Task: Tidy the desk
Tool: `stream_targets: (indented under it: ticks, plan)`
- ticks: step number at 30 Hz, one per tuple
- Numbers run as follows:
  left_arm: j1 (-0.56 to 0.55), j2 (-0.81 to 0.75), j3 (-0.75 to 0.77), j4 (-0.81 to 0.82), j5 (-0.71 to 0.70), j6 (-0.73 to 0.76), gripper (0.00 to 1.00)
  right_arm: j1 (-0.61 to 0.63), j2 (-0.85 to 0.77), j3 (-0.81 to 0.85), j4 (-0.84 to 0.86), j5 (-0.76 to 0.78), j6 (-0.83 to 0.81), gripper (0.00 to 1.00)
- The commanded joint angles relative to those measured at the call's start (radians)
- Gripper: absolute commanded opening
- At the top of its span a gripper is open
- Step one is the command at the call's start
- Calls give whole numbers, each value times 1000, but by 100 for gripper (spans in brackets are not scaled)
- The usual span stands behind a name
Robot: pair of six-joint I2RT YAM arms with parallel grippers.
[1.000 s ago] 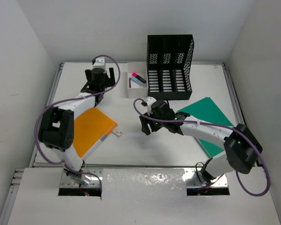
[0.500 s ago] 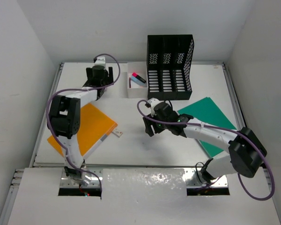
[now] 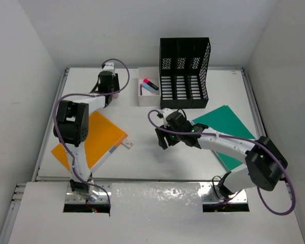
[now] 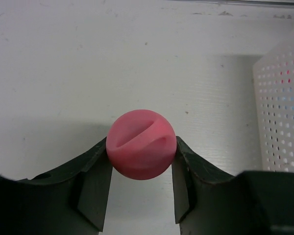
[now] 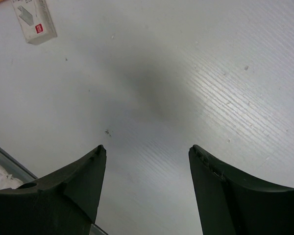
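Now, entry by entry.

The desk: white top with rails at its edges, walled round. Its holdings follow.

The left gripper: at the far left of the desk, just left of the small white box. A second ago its fingers stood wide. They have since narrowed and clamp a pink ball, one finger on each side. Whether the ball rests on the surface or sits just above it cannot be told. The arm's elbow has meanwhile swung away from the left edge.

The right gripper: fingers wide, holding nothing, over bare desk near the middle. It has barely shifted.

A small white packet: lying loose, near a corner of the orange folder.

The green folder: flat on the right side, partly under the right arm.

The black file rack: upright at the far edge, just right of the box.

Judgement: the ball now looks secured, so carrying it to the box, which already holds small pink and black items, seems the likely next step. Both folders remain unsorted.
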Motion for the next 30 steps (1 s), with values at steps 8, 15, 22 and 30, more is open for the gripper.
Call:
stream_targets:
  ticks: [8, 15, 22, 30]
  plan:
    - [-49, -130, 284, -337, 19, 74, 0, 0, 35, 50, 19, -5, -22, 66]
    - [-107, -210, 531, -601, 169, 16, 0, 0, 82, 71, 57, -35, -12, 65]
    - [-173, -155, 544, -490, 354, -79, 0, 0, 93, 101, 51, -49, -12, 64]
    - [-184, 23, 557, -324, 537, -185, 0, 0, 63, 79, 25, -31, -9, 64]
